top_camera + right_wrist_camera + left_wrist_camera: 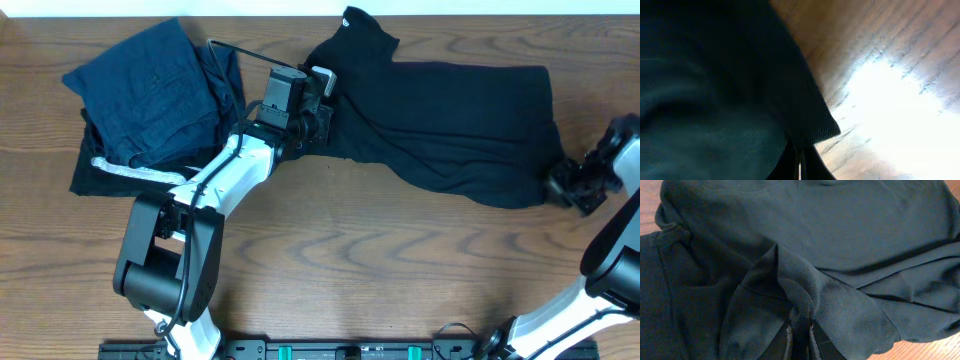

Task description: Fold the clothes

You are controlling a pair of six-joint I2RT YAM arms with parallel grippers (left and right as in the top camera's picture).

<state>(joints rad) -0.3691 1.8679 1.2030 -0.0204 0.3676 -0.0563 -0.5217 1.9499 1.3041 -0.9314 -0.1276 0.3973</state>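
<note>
The clothes [450, 125], a large plain black top, lie spread across the back of the table, with a sleeve sticking up at its back left. My left gripper [322, 128] is shut on a pinched fold at the top's left edge; in the left wrist view that fabric [800, 315] bunches up between the fingers [788, 342]. Over at the garment's lower right corner, my right gripper [556, 184] is shut on the hem. The right wrist view shows that black corner [815, 127] running down between the closed fingertips [812, 160].
A pile of navy blue folded garments [150, 95] lies at the back left. Under it sits a black folded piece with a white stripe [130, 172]. Bare wooden table [400, 270] fills the front half.
</note>
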